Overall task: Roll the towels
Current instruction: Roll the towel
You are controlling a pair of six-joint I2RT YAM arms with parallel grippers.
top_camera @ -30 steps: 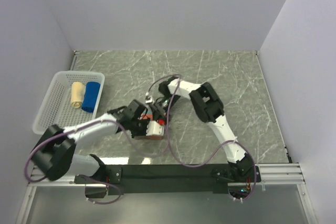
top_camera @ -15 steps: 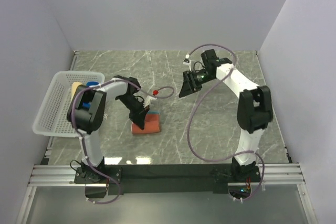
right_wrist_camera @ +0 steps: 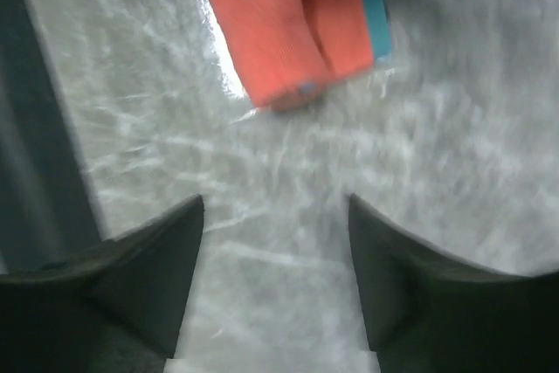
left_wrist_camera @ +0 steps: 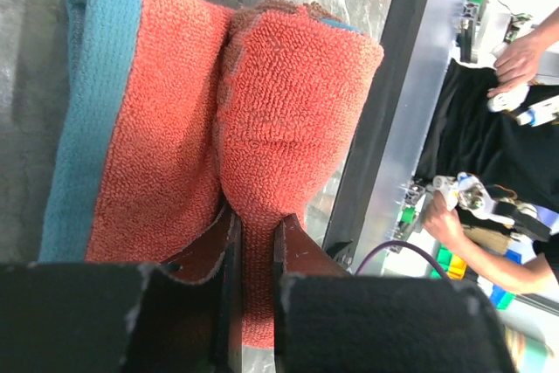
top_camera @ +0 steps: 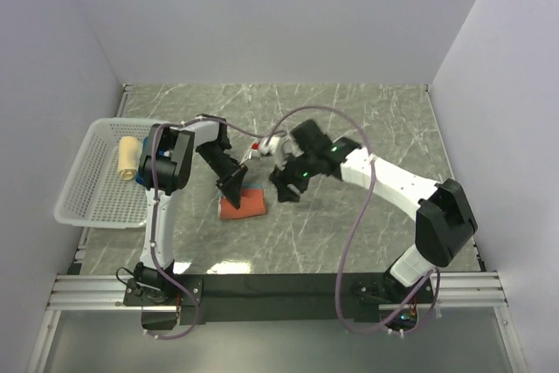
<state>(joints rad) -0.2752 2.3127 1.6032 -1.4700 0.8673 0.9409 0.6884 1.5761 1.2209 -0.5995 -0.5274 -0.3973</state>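
On the table [top_camera: 367,128], the left gripper [left_wrist_camera: 253,220] pinches the orange towel [left_wrist_camera: 166,128]; the right gripper [right_wrist_camera: 275,207] hangs spread just beside it.

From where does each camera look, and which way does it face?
Top external: above, behind the bases, facing down on the grey marble table; left arm and right arm show.
Left wrist: on the left arm, facing the rust-orange terry towel pinched by the left end effector.
Right wrist: on the right arm, facing the table; the open right end effector shows.
All share the towel.
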